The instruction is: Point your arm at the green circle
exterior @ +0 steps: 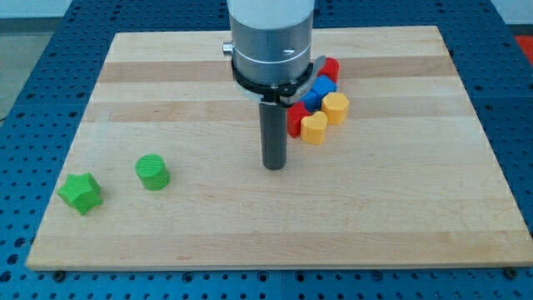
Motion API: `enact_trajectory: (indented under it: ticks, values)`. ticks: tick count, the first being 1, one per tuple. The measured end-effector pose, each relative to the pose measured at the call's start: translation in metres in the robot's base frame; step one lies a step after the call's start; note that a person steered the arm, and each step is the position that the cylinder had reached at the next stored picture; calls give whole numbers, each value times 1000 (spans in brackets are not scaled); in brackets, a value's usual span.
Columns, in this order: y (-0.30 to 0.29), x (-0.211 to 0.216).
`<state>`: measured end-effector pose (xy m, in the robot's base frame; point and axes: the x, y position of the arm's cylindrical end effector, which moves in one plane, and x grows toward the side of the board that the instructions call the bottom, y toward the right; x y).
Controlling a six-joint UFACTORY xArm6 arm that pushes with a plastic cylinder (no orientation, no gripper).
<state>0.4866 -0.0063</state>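
The green circle (152, 172) is a short green cylinder standing on the wooden board (275, 225) at the view's lower left. A green star block (81, 192) lies just to its left, near the board's left edge. My tip (275, 167) rests on the board near the middle, well to the right of the green circle and not touching it. The silver arm body (272, 42) hangs above the rod and hides part of the block cluster behind it.
A tight cluster lies just right of the rod: two yellow blocks (335, 108) (314, 127), two blue blocks (323, 86) (311, 100) and two red blocks (330, 67) (295, 122). A blue perforated table surrounds the board.
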Motion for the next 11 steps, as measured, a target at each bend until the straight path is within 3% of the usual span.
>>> enact_trajectory:
  ticks: [5, 7, 11]
  values:
    - [5, -1]
    - [-69, -1]
    - [-125, 1]
